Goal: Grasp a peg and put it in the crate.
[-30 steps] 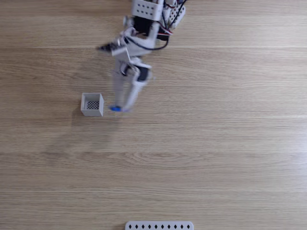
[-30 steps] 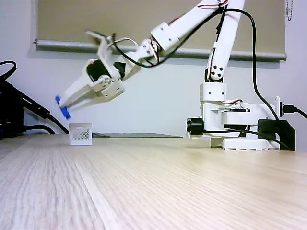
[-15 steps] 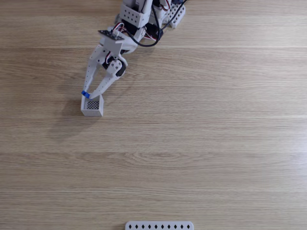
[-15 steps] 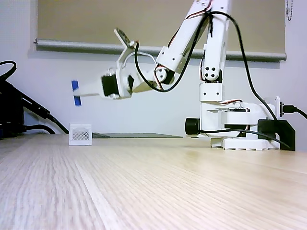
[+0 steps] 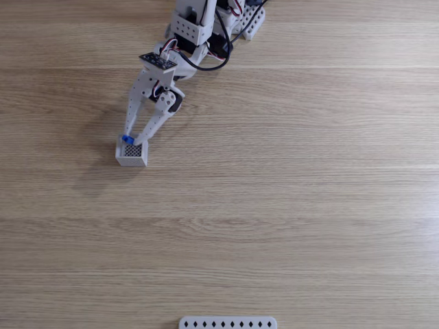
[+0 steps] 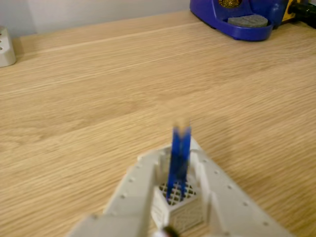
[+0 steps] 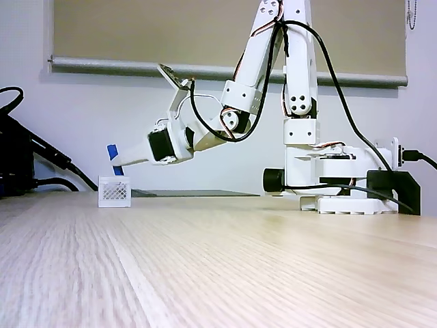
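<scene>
Over the crate (image 5: 132,153) in a fixed view from above, the hand (image 5: 130,141) grips the blue clothes peg (image 5: 127,139), whose visible end lies at the box's far rim, near its left corner in that view. The crate sits alone on the wooden bench (image 5: 288,192), with a long white perforated strip (image 5: 228,322) well apart at the near edge.

From the wrist view, the peg (image 6: 178,158) stands between the two white fingers (image 6: 129,186), pointing into the mesh-bottomed crate (image 6: 180,206) just beneath; motion blurs its top.

From the side, in a fixed view, the peg (image 7: 114,156) hangs tilted at the tip of the hand (image 7: 116,162), its lower end just above the crate's (image 7: 114,191) top edge, not yet inside.

Judged from this, the carry is done and the drop is at hand: the next move calls for a slight lowering or simply letting go, with the peg kept inside the rim so it does not tip over the wall.
</scene>
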